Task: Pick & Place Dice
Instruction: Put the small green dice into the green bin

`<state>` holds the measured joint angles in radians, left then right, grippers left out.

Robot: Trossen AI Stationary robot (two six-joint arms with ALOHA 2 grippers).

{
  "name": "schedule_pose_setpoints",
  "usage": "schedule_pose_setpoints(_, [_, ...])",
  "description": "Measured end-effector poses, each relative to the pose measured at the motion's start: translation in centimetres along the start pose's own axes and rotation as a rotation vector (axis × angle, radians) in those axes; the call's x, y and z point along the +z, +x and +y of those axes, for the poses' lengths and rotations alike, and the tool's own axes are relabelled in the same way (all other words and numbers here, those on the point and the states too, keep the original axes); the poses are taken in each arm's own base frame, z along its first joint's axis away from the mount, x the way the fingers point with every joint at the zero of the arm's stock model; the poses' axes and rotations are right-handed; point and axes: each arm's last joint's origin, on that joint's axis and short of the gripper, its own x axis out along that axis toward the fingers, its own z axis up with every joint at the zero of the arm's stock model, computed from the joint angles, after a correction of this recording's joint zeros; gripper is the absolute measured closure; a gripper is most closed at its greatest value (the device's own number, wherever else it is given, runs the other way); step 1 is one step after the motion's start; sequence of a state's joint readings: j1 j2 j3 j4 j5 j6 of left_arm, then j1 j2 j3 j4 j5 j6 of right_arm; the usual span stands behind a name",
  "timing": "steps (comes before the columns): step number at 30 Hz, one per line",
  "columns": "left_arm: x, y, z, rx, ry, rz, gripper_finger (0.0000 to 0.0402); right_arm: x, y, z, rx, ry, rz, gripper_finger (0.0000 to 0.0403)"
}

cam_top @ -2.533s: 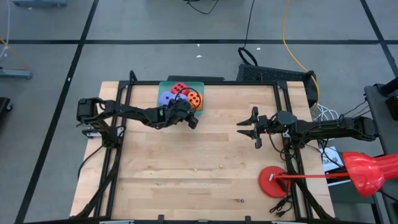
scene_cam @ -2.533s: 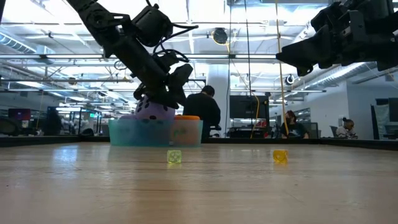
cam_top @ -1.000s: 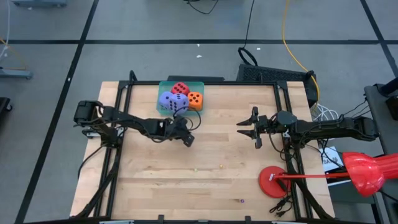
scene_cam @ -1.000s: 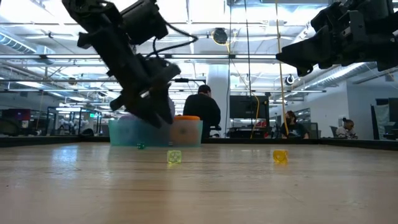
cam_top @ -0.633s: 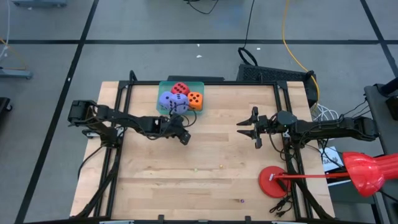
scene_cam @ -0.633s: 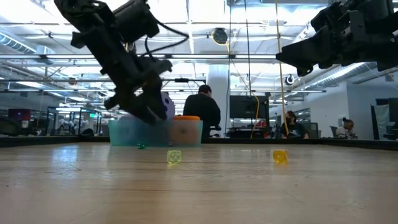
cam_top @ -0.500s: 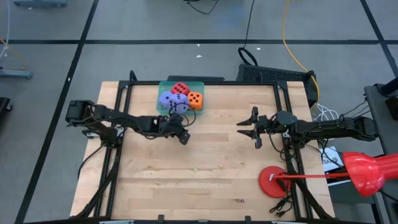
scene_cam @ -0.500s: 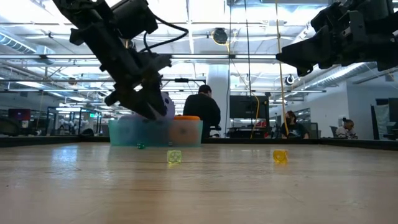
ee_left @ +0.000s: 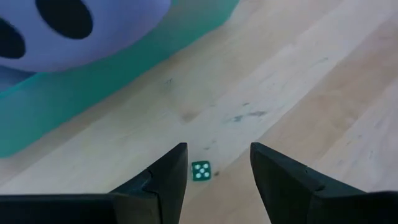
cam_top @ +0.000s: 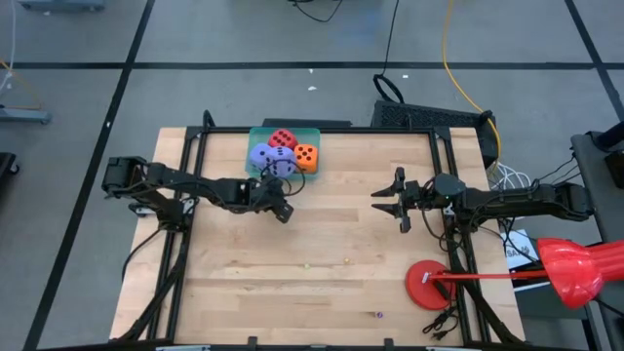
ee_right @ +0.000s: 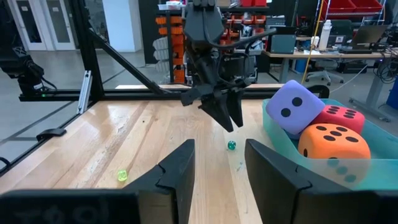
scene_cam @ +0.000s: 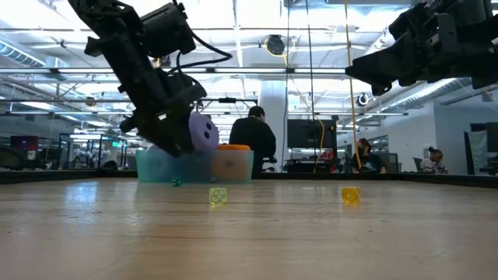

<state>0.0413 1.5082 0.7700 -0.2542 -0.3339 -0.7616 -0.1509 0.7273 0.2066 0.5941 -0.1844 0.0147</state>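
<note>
While the teal-green tray (cam_top: 255, 136) sits at the far edge of the wooden table (cam_top: 322, 273), four big dice are piled inside it. Count them: one red die (cam_top: 283, 139) at the back, one orange die (cam_top: 305, 155) beside it, and two purple-blue dice (cam_top: 261, 154) stacked on the side nearest the left arm, the upper one showing clearly over the tray wall in the low view.

The left gripper (cam_top: 281, 208) hangs just in front of the tray, fingers parted and holding nothing. Straight between its fingers (ee_left: 168, 174) lies one tiny green die (ee_left: 200, 170), resting on the wood just in front of the tray and touched by neither finger.

The right gripper (cam_top: 390, 205) waits well away from the tray, out towards the table's right side, raised off the wood. Its jaws stand partly apart, and there's nothing in them either.

Farther from the tray, nearer the table's front, three more tiny dice lie on the boards: one yellow-green (scene_cam: 218, 196), one amber (scene_cam: 350, 195), one purple. That makes four tiny dice loose on the wood.

One person (scene_cam: 257, 144) shows in dark silhouette beyond the tray.
</note>
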Motion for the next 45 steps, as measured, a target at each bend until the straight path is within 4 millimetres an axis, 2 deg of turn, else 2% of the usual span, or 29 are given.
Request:
schedule_pose_setpoints(14, [-0.7,1.2,0.1,0.048,0.022,0.039,0.0215,0.0,0.0,0.0,0.000,0.000,-0.002,0.0273])
schedule_pose_setpoints(45, [-1.5,2.4,0.0,0.088,0.009,0.058,0.0215,0.0,0.0,0.0,0.000,-0.001,-0.004,0.0273])
